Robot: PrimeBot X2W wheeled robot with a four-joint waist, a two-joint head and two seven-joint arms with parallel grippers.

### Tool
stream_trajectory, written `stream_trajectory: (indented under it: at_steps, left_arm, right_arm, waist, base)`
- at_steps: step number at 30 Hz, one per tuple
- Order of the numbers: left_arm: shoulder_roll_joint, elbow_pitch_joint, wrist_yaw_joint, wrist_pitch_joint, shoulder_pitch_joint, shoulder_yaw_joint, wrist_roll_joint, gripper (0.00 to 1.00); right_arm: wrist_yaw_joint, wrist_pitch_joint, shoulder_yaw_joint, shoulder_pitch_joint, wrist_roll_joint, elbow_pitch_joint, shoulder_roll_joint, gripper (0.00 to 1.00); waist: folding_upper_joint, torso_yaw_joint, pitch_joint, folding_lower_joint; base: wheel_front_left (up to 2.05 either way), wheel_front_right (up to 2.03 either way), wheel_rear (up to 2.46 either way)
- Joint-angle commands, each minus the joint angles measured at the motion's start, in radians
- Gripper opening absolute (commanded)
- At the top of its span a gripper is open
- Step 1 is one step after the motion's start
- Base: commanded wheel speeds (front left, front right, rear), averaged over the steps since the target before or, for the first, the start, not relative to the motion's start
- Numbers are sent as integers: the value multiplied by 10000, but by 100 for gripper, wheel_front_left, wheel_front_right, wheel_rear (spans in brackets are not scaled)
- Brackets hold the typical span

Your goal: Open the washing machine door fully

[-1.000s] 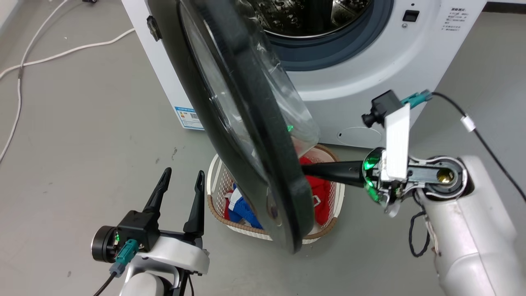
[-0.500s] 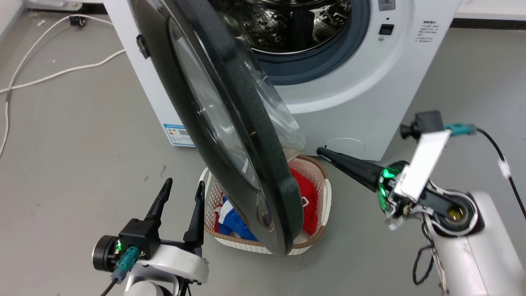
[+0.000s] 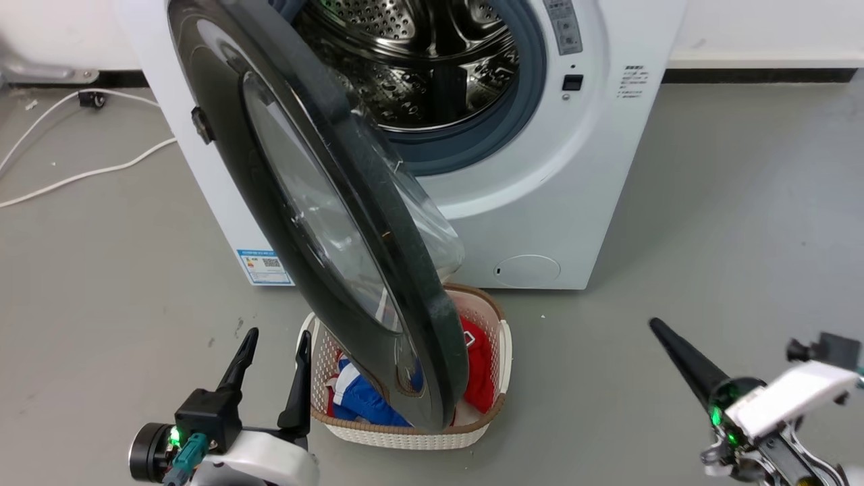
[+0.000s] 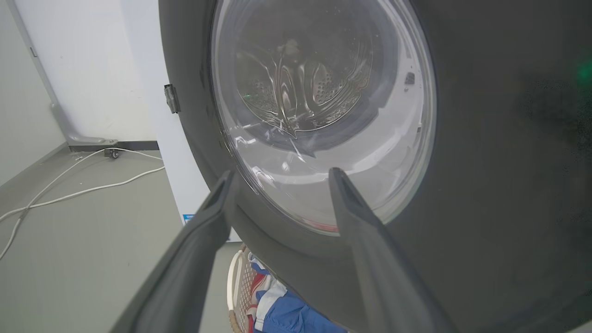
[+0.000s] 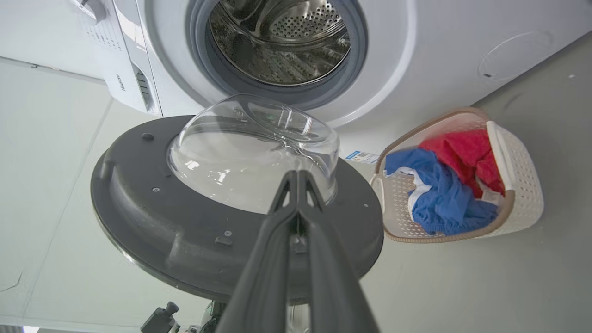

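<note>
The washing machine door point(image 3: 422, 304) is hanging half-open; left end effector point(image 3: 278, 334), spread and empty, is hovering at its outer face, likely to push; right end effector point(image 3: 655, 326) is pinching nothing, well clear.

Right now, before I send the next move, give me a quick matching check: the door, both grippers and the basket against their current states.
Things:
1. washing machine door
2. left gripper
3. right gripper
4. basket

States:
A. jaws shut, touching nothing
B. on the floor, holding red and blue clothes
C. swung outward, unlatched
D. jaws apart, empty

Pairs: 1-C; 2-D; 3-A; 4-B
</note>
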Motion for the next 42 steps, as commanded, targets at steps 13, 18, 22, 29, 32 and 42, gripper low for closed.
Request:
stream_trajectory:
  at_steps: [13,18,22,29,32,42]
  left_arm:
    - [16,112,25,-24,440,342,-240,100]
    - [0,144,61,-24,406,380,-240,100]
    - [-12,165,97,-24,452,413,-269,100]
    - [9,217,115,-24,433,494,-308,100]
    - [47,249,112,-24,479,481,-239,100]
    - [180,392,80,-24,560,337,-134,100]
  right_arm:
    - [4,-3527,186,1622,-2811,-1382,-141,100]
    - [4,-5160,391,1472,-6182,-1771,-552,100]
    - [3,-5812,360,1400,-8183,-1883,-565,100]
    - [3,-6180,284,1589,-10438,-2068,-449,100]
    - [3,-6214,292,1865,-10888,-2206,-385,100]
    - [3,-6140,552,2511,-11337,-2490,-124,100]
  waist:
    - [0,-428,-446,1]
    - [0,-502,-520,1]
    - [0,-573,-558,1]
    - [0,-630,-598,1]
    - [0,-634,-644,1]
    - [0,-617,-734,1]
  base:
    - [0,0,0]
    - [0,0,0]
    - [0,0,0]
    - [0,0,0]
    - [0,0,0]
    - [0,0,0]
